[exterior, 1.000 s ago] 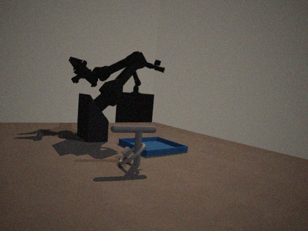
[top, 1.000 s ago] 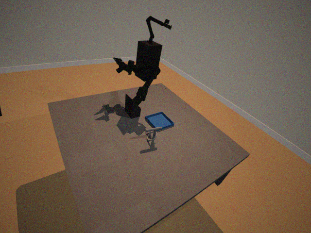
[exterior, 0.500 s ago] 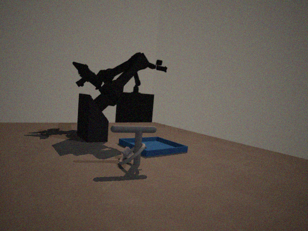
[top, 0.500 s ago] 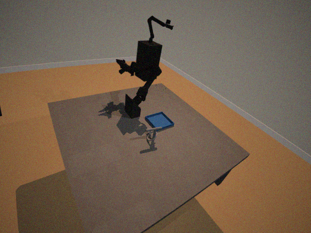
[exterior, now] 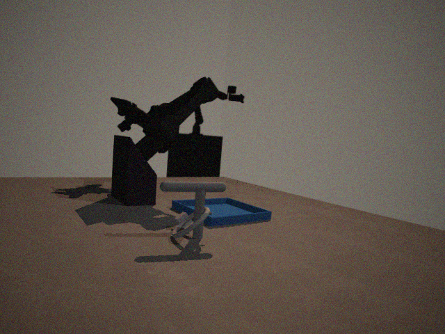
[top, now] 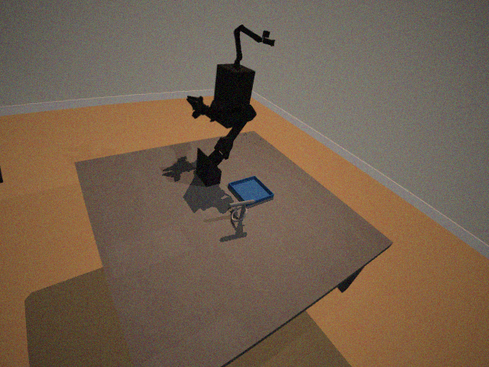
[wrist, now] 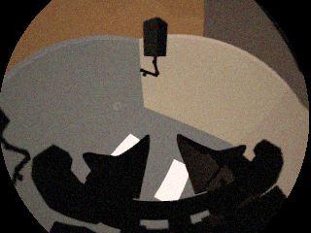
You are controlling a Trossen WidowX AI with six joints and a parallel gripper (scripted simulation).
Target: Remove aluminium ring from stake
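Plain grey walls (top: pixel 355 79) (exterior: pixel 323 90) (wrist: pixel 73 87) rise behind a brown desk (top: pixel 177 256) (exterior: pixel 215 287) (wrist: pixel 243 24) in dim light. A black robot arm (top: pixel 231 138) (exterior: pixel 172 111) is folded back over its base, its hand (top: pixel 190 100) (exterior: pixel 114 101) (wrist: pixel 163 138) raised well apart from the task's objects. The fingers stand roughly half open, with nothing between them.

Toward the viewer, an aluminium ring (top: pixel 231 215) (exterior: pixel 202 219) encircles the upright of a steel stake (top: pixel 242 211) (exterior: pixel 199 198). The ring is tilted, beneath the stake's cross-bar (top: pixel 241 203) (exterior: pixel 192 186). Its welded tab cannot be made out with certainty. Just behind the stake is a shallow blue tray (top: pixel 230 186) (exterior: pixel 237 218), with no ring in it.

The task appears to be at the approach stage, before any grasp. Next, the hand would need to turn toward the stake, come down beside the ring and open enough to grip its tab or band. Freeing it will probably take tilting and threading past one end of the cross-bar; a straight upward pull could jam.
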